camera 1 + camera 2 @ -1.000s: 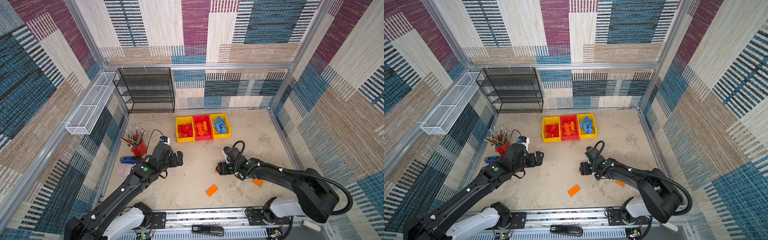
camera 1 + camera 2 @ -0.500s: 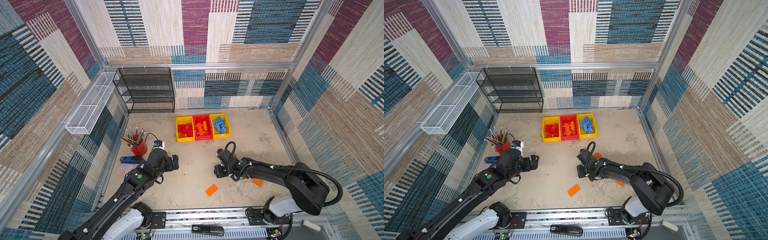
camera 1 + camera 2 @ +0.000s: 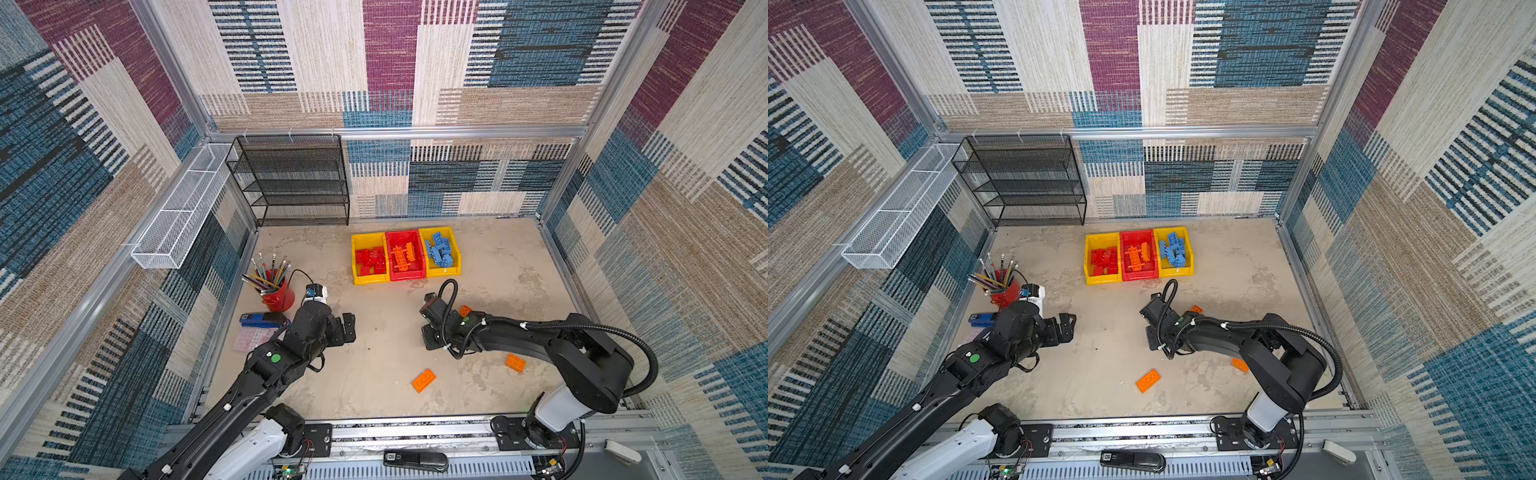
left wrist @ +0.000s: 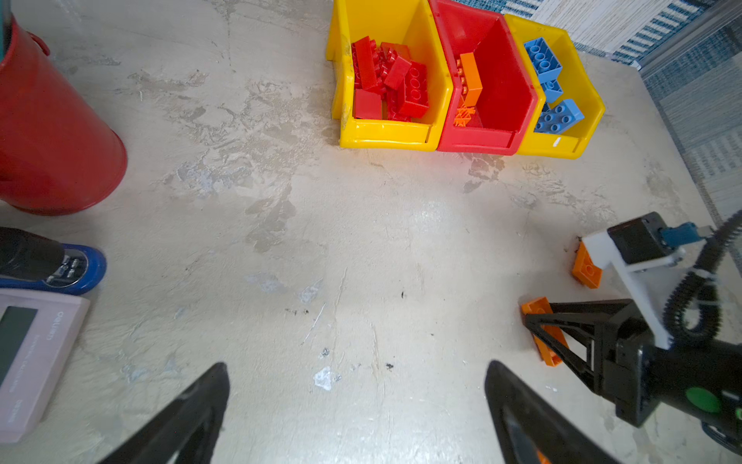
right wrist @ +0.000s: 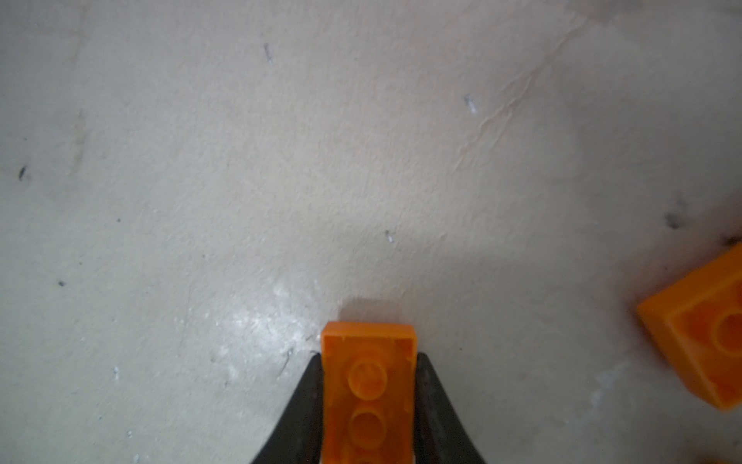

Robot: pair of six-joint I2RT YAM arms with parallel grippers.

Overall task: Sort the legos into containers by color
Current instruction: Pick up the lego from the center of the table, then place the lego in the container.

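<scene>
My right gripper [image 5: 368, 355] is shut on a small orange lego [image 5: 367, 385] low over the table; in both top views the gripper [image 3: 430, 338] [image 3: 1152, 338] hides it. Four more orange legos lie loose: one [image 3: 465, 310] beside the right wrist, one under the right arm, two [image 3: 424, 380] [image 3: 515, 363] nearer the front. The containers stand in a row at the back: a yellow one [image 3: 371, 279] with red legos, a red one [image 3: 407, 275] with orange legos, a yellow one [image 3: 446, 272] with blue legos. My left gripper [image 3: 349, 328] [image 4: 355, 369] hangs open over bare table, holding nothing.
A red pencil cup [image 3: 278, 293], a blue stapler [image 3: 262, 320] and a pink calculator [image 3: 251, 338] sit by the left wall near my left arm. A black wire shelf [image 3: 291, 183] stands at the back left, and a white wire basket [image 3: 183, 208] hangs on the left wall.
The right gripper's jaws have closed on the orange lego, and it has shifted slightly left. My left arm has drawn back a little towards the front, still open.
</scene>
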